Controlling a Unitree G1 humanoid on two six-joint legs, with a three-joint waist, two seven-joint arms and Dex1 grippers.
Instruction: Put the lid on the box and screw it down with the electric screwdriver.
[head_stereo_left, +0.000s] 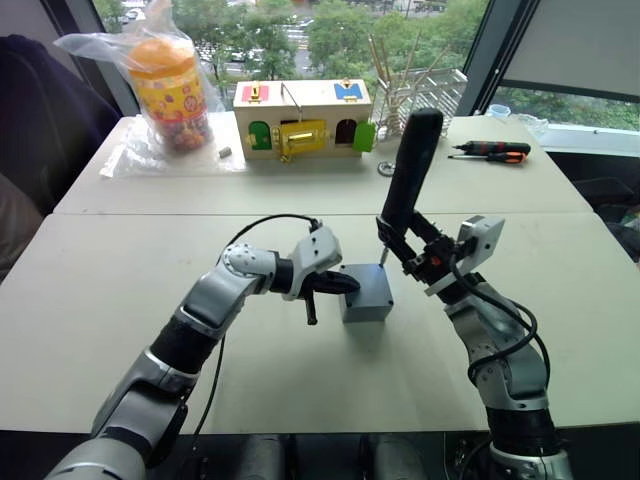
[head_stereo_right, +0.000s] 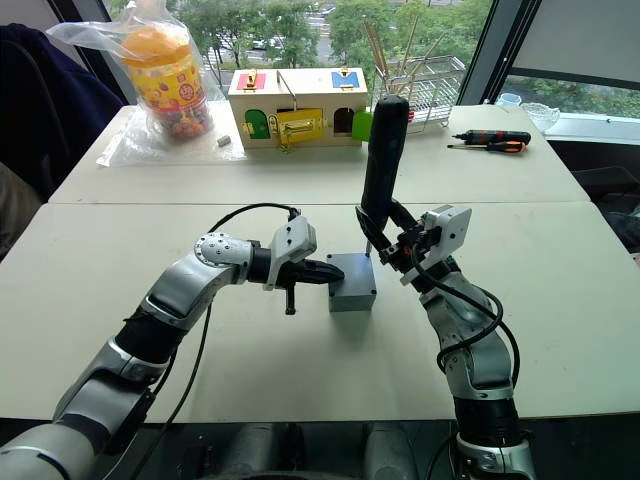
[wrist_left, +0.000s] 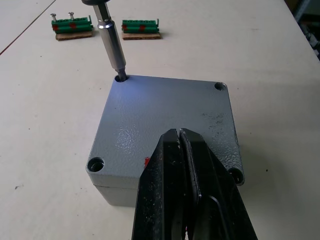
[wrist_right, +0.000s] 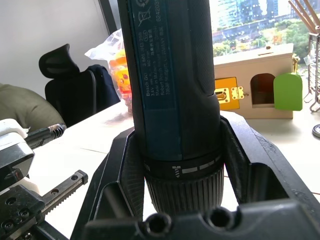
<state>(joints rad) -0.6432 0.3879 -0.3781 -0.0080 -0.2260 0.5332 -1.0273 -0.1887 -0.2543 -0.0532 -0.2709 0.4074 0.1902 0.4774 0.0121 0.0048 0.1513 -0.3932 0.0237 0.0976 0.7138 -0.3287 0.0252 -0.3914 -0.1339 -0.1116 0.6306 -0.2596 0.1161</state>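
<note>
On the box, the lid is sitting; the right gripper is grasping the electric screwdriver, bit in a corner hole; the left gripper, fingers clenched, is resting on the lid.

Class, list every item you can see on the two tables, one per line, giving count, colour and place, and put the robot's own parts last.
Box: one, grey, near table centre.
Lid: one, grey with a small red mark, on the box.
Electric screwdriver: one, dark blue-black, upright, bit in a corner hole of the lid.
Connector strips: two, green, on the near table beyond the box.
Wooden box: one, pale with coloured doors, far table.
Bagged jar: one, yellow and orange in clear plastic, far table left.
Hand screwdrivers: two, black and orange, far table right.
Wire rack: one, metal, holding sticks, right of the wooden box.
Left gripper: black jaws shut, tips on the lid.
Right gripper: black jaws clamped on the electric screwdriver.
</note>
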